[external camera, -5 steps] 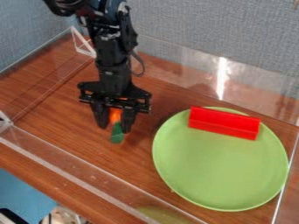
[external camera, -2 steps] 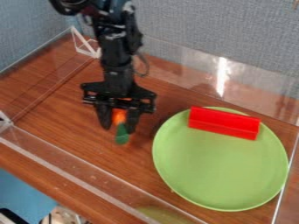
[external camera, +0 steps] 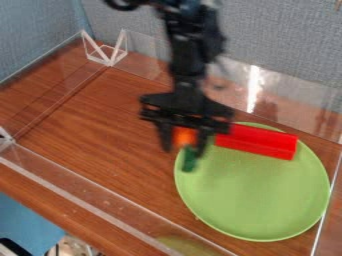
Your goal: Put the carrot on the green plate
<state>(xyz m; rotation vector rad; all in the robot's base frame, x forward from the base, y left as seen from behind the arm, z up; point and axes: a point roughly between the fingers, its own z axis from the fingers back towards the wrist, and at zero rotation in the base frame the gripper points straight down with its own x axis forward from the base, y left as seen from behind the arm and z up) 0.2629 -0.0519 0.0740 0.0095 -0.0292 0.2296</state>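
Carrot (external camera: 185, 137), orange w/ dark green stem end (external camera: 191, 158): 1 pc., in fingers (external camera: 185, 140) of the single arm, pinched between them; outline blurred. Position: at the plate's upper-left rim as viewed, stem end overlapping the rim in view; height above it can't be told. Long axis: roughly upright, orange part up between the fingers, green end down, tipped slightly toward the plate side.

Green plate (external camera: 254, 190): 1 pc., lt. green, round, flat on counter (external camera: 100, 125). Most of its face lies right of & nearer the camera than the carrot. Key relation for next move: carrot likely needs a short shift that way, inward from rim, then lowering & release.

Red block (external camera: 257, 140): 1 pc., on plate's far part, just beside the fingers; poss. snag if the arm strays that way.
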